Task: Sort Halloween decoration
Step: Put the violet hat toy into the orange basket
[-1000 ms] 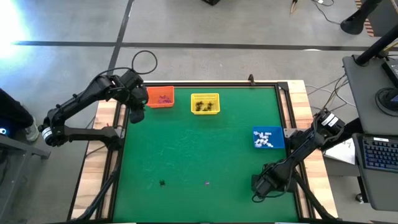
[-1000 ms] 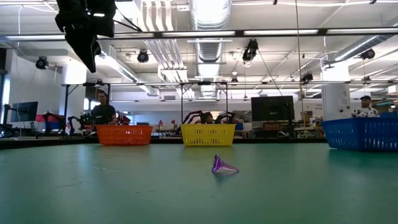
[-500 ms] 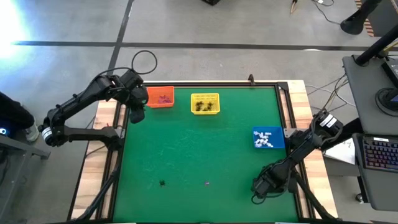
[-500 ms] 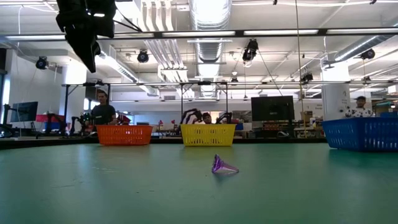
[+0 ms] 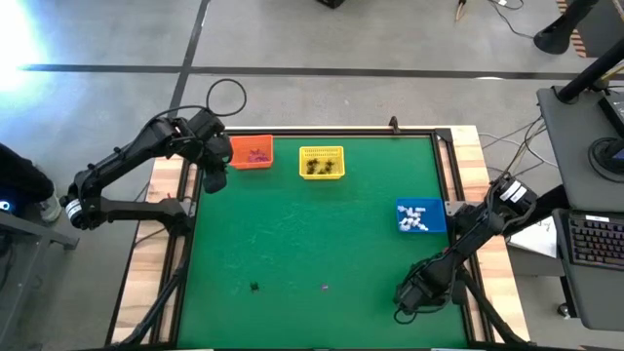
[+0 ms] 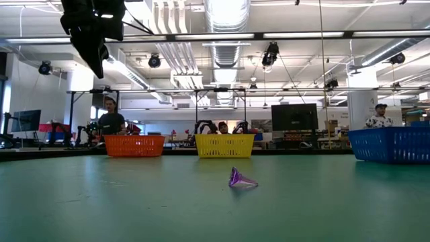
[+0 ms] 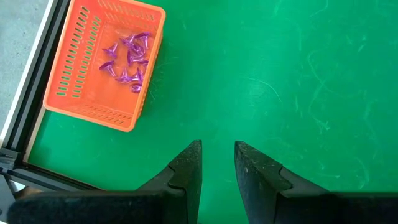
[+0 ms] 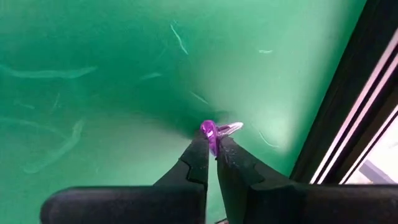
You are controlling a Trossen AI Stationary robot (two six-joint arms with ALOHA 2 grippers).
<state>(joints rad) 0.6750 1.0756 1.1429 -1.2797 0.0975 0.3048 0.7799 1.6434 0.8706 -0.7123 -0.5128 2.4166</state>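
My right gripper (image 8: pixel 211 144) is low over the green table's near right corner (image 5: pixel 404 298), shut on a tiny purple trinket (image 8: pixel 210 130). Another purple trinket (image 6: pixel 240 179) lies on its side near the front edge (image 5: pixel 326 287), with a black one (image 5: pixel 254 287) to its left. My left gripper (image 7: pixel 217 167) hangs open and empty above the table's far left, beside the orange basket (image 7: pixel 102 62). That basket holds several purple trinkets. My right gripper pinches the purple trinket between its two fingertips (image 8: pixel 200 148), coming at it slanting down from above. A thin pale-purple piece (image 8: pixel 231 128) sticks out beside the fingers. The trinket is right at the green surface; I cannot tell whether it is lifted clear.
The yellow basket (image 5: pixel 322 163) with dark trinkets stands at the far edge next to the orange basket (image 5: pixel 252 153). The blue basket (image 5: pixel 420 216) with white trinkets is at the right edge. The table's black frame rail (image 8: pixel 348 106) runs close beside my right gripper.
My right wrist has rolled a little over the near right corner and stayed low. The left arm and the loose trinkets have kept still.
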